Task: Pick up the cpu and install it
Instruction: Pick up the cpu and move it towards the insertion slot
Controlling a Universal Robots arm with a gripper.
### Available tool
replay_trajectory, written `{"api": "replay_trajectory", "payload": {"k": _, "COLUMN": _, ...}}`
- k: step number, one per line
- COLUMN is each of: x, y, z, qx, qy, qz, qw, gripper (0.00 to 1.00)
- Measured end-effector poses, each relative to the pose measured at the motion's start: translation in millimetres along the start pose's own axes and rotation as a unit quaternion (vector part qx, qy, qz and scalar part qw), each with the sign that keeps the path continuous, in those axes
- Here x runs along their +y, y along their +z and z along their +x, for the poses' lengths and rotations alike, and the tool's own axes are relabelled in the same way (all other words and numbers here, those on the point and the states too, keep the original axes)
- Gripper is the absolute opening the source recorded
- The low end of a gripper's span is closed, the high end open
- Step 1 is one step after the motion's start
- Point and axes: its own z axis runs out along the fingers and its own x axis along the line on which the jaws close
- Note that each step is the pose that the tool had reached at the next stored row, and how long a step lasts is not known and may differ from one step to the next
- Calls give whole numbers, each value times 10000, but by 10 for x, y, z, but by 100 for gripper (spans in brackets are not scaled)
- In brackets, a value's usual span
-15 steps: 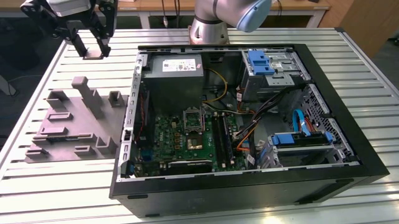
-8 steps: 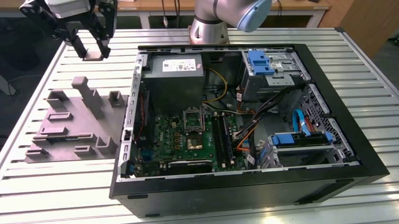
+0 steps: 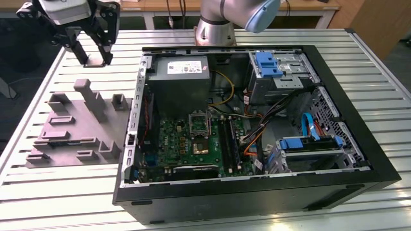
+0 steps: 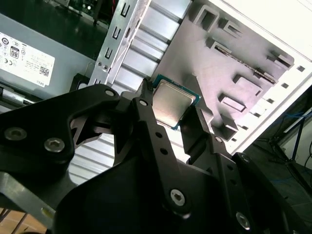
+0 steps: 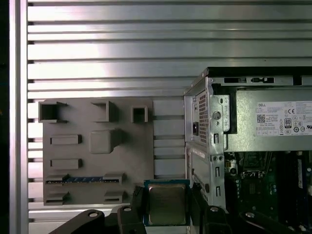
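Observation:
The cpu [image 4: 173, 101] is a small flat square with a pale silver top and a green rim, and my gripper [image 4: 173, 111] is shut on it, one black finger on each side. It also shows as the cpu [image 5: 167, 204] between the fingers [image 5: 138, 200] in the first wrist view. In the exterior view the gripper [image 3: 95, 58] hangs in the air at the far left, above the slatted table, beyond the grey moulded tray [image 3: 70, 130] and outside the open computer case [image 3: 359, 144]. The motherboard socket [image 3: 201, 143] lies inside the case with its metal bracket [image 3: 198, 120] raised.
A grey power supply box [image 3: 183, 77] sits in the case's far corner next to the socket. Blue drive cages [image 3: 268, 64] and loose cables [image 3: 257, 125] crowd the case on the exterior view's right. The arm's base [image 3: 215, 29] stands behind the case. Upright blocks rise from the tray.

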Motion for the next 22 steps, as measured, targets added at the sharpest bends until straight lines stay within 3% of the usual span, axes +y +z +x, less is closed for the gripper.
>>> {"api": "replay_trajectory", "payload": {"k": 7, "x": 2, "y": 9, "z": -131, "qx": 16, "qy": 0, "qz": 10, "qw": 10000, "gripper": 47}}
{"api": "replay_trajectory", "payload": {"k": 10, "x": -2, "y": 13, "z": -142, "qx": 12, "qy": -2, "qz": 88, "qw": 10000, "gripper": 47}}
{"api": "replay_trajectory", "payload": {"k": 17, "x": -90, "y": 24, "z": -166, "qx": 13, "qy": -1, "qz": 86, "qw": 10000, "gripper": 47}}
{"api": "replay_trajectory", "payload": {"k": 22, "x": -102, "y": 35, "z": -241, "qx": 12, "qy": -1, "qz": 85, "qw": 10000, "gripper": 47}}
